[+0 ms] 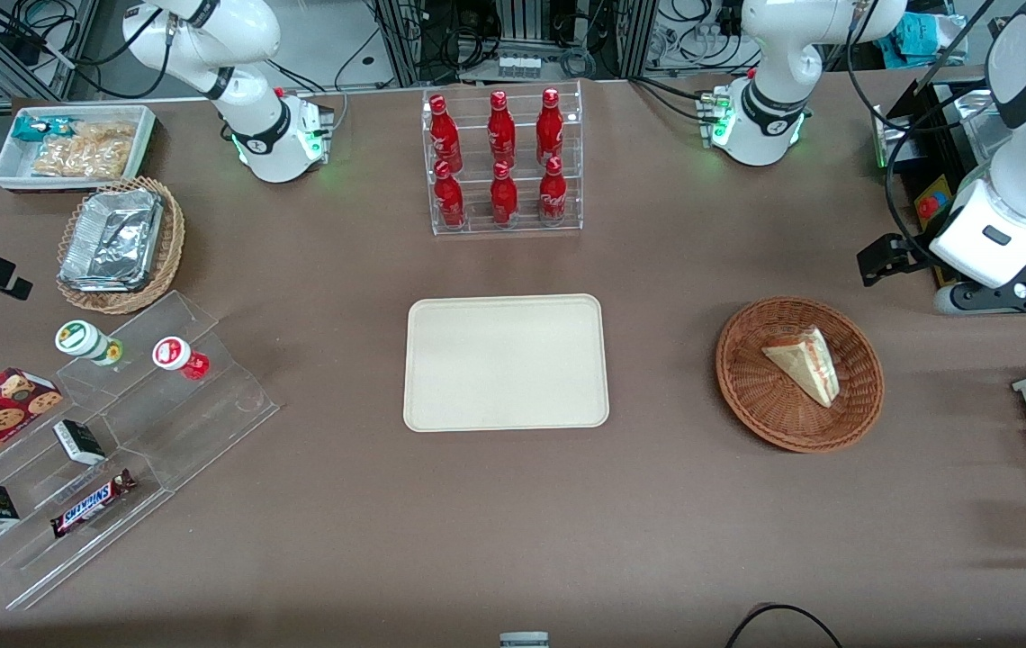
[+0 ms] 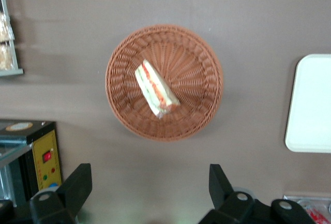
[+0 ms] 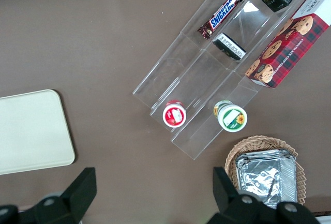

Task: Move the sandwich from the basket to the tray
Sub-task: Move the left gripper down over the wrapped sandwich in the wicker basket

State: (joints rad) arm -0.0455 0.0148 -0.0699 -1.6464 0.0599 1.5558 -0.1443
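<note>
While jaws gape, gripper (image 2: pixel 146 190) half-cropped.

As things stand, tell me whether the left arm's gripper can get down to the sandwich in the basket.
Probably yes. The gripper hangs open above the table beside the basket, and nothing covers the sandwich lying alone in it.

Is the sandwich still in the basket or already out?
In. The sandwich lies inside the basket; the tray has nothing on it. The tool hangs open above the table, holding nothing.
</note>
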